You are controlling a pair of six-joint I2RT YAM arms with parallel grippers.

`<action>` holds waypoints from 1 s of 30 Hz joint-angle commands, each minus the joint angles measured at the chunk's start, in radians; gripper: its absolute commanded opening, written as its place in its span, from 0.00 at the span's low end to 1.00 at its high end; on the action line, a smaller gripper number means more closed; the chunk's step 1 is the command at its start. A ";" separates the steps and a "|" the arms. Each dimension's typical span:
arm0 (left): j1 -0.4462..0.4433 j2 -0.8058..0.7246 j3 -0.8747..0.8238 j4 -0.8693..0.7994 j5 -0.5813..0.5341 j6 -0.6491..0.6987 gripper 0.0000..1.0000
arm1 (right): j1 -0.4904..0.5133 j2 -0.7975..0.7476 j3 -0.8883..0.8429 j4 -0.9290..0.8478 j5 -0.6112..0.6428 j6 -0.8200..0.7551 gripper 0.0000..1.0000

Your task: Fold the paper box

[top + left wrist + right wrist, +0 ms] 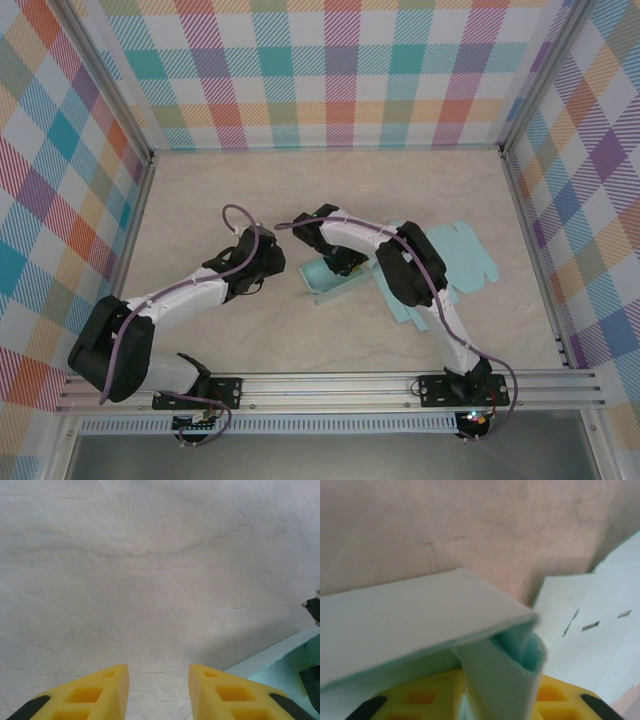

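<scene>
Broadly, the marbled table [200, 200] carries everything, and the paper box [322, 287] lies on it between the two sets of fingers. It is half made: a shallow tray stands up at the right gripper's [497, 682] end. The rest spreads flat beyond those fingers, toward the right arm's side.

From the right wrist, a doubled-over wall [420, 625] of the box runs across just ahead of the fingertips. Its rolled end sits down in the gap between the two yellow fingers [415, 700]. The paper fills that gap, but I cannot tell whether the fingers are pressing it or only standing around it. Past them to the right lies a flat panel [600, 645] with small slots [590, 626] cut in it.

The left gripper [159, 680] hovers over bare table with a narrow gap between its fingers and nothing in it. One pale edge of the box lies just off to their right.

The step in hand looks like turning a side wall over and seating it, so the task is partway along. Next, I judge, the folded wall needs pressing down until it locks. The left fingers would do well to steady the tray's near edge so it does not slide or spring open.
</scene>
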 commanded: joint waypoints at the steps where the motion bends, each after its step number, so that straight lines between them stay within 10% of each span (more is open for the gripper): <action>1: -0.001 -0.031 -0.010 -0.057 -0.047 0.022 0.37 | -0.003 0.012 -0.035 0.101 -0.097 -0.014 0.42; 20: 0.029 0.048 0.048 -0.054 -0.063 0.090 0.37 | -0.003 -0.258 -0.008 0.045 -0.087 -0.072 0.68; 30: 0.043 0.192 0.118 0.002 -0.066 0.147 0.36 | -0.022 -0.651 -0.126 0.047 -0.030 0.042 0.85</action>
